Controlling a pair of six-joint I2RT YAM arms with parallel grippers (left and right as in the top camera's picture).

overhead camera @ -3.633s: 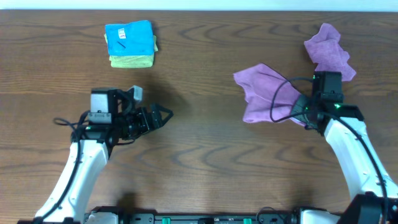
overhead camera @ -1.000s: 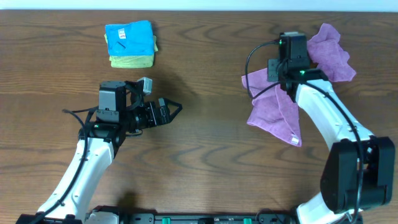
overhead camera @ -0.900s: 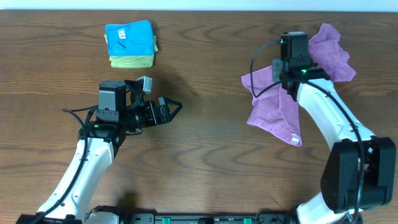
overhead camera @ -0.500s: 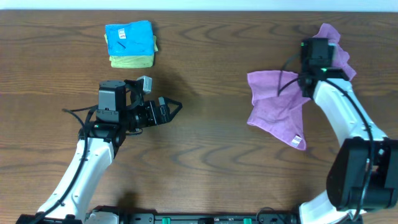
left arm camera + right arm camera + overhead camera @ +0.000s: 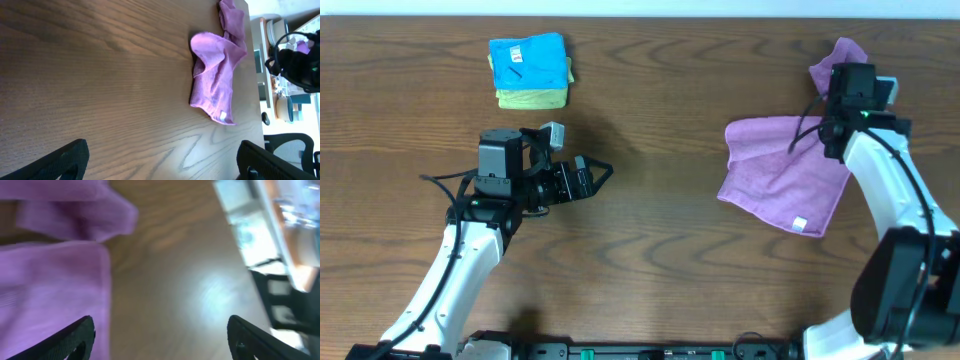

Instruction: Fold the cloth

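Note:
The cloth (image 5: 782,178) lies spread on the table at the right, lilac-purple, with its small white tag (image 5: 801,224) at the near right corner. My right gripper (image 5: 853,82) hovers over its far right corner. In the right wrist view the right gripper (image 5: 160,342) is open with only bare wood between the fingers, and the cloth (image 5: 50,290) lies off to the left. My left gripper (image 5: 597,175) is open above bare table at the left, far from the cloth. The left wrist view shows the cloth (image 5: 215,80) ahead of the left gripper (image 5: 165,165).
A second, crumpled purple cloth (image 5: 842,58) lies just beyond the right gripper, near the table's far right edge. A folded blue cloth (image 5: 527,57) sits on a yellow-green one (image 5: 532,97) at the far left. Bare wood lies between the arms.
My right gripper carried the cloth's corner to the right, spreading the cloth wider, then opened and let go. The left arm has moved slightly.

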